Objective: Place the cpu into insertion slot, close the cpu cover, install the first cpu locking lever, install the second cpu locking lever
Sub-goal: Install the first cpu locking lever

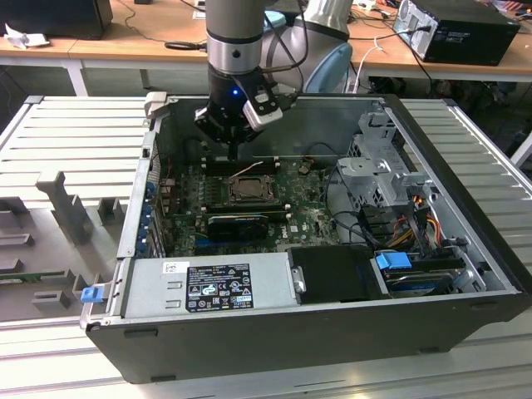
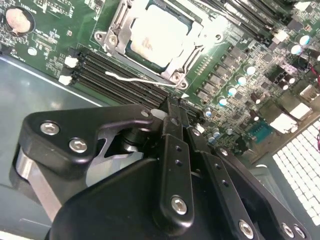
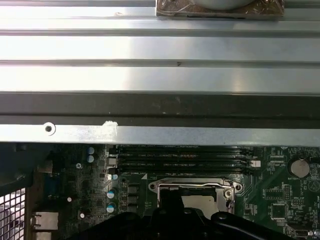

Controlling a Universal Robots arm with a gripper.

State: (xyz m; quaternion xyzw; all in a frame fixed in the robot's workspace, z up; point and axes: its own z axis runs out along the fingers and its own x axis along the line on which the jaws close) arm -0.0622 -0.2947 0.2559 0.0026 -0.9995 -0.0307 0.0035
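Hand (image 1: 233, 152) hovers upper centre of the exterior view, just above the memory slots (image 2: 120, 80), fingers pressed together, holding nothing. Cpu (image 2: 159, 36) sits in the insertion slot (image 1: 248, 188) mid-frame, cpu cover (image 2: 186, 61) closed over it, on green board (image 1: 312, 218).

the cpu (image 2: 159, 32), silvery-grey and square, lies flat in the insertion slot (image 2: 131, 50) on the green board. the cpu cover (image 2: 186, 61), a dull silver windowed frame, is closed flat around it. a thin locking lever (image 2: 131, 78) runs beside the cover's edge.
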